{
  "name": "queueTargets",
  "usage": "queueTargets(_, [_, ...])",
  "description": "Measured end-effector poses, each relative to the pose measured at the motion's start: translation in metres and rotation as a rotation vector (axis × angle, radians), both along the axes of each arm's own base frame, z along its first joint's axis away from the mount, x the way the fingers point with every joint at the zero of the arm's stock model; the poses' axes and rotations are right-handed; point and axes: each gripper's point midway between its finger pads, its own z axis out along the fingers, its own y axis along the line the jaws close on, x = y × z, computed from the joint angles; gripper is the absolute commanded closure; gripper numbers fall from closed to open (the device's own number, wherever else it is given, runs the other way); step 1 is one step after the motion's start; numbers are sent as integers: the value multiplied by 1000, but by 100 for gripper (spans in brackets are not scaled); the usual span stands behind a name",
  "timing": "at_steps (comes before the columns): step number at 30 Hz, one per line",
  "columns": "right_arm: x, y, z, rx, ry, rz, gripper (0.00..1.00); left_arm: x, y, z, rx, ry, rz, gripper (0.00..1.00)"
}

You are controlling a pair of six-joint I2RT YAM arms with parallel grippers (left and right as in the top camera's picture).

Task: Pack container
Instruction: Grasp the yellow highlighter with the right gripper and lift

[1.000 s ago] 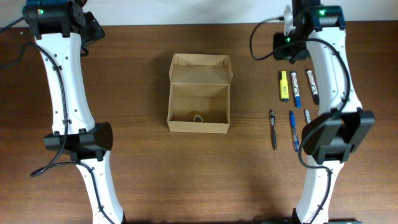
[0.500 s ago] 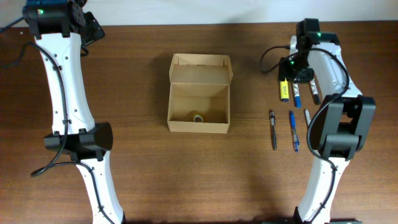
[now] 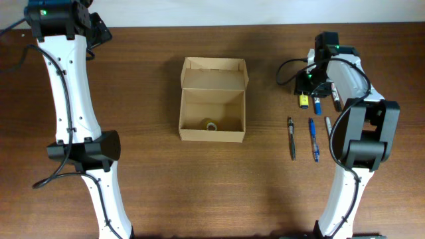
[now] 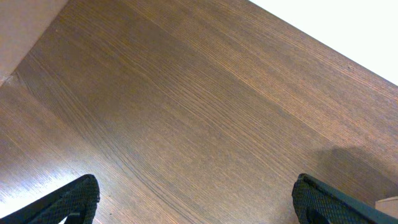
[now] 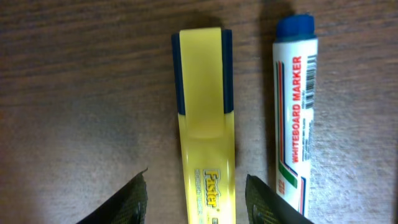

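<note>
The container (image 3: 212, 99) is a tan cardboard box at the table's middle, open, with its flap lid standing at the back. A small ring-shaped thing (image 3: 212, 125) lies inside it. My right gripper (image 3: 307, 87) is low over a yellow highlighter (image 3: 303, 101) to the right of the box. In the right wrist view the gripper (image 5: 199, 202) is open, with one finger on each side of the highlighter (image 5: 205, 118) and gaps between. A blue whiteboard marker (image 5: 293, 112) lies just beside it. My left gripper (image 4: 199, 202) is open and empty over bare wood.
A black pen (image 3: 291, 137), a blue pen (image 3: 313, 139) and a silver pen (image 3: 328, 123) lie in front of the markers. A black marker (image 3: 337, 101) is partly hidden by the right arm. The left arm (image 3: 66, 73) stands at the far left.
My right gripper has come forward from the table's back edge and down over the yellow highlighter. The left arm and the box have not moved.
</note>
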Motion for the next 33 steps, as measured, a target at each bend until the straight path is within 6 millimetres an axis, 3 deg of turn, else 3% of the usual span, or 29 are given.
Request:
queueTargets(10, [-3,1,-12,1,-3,0,62,0,0,0,0,0,0,0])
queueTargets(11, [-3,1,-12,1,-3,0,65,0,0,0,0,0,0,0])
queueTargets(13, [-3,0,-13,-4,-3,-2,82,0,0,0,0,0,0,0])
queueTargets(17, [-2,-2,-12,-7,-7,-8,96,0,0,0,0,0,0,0])
queueTargets(24, [-13,5,-8,24,41,35,96,0,0,0,0,0,0,0])
queueTargets(28, [-13,16,15,50,57,78,96,0,0,0,0,0,0,0])
queueTargets(33, [13,41,85,45,-52,177,96,0,0,0,0,0,0,0])
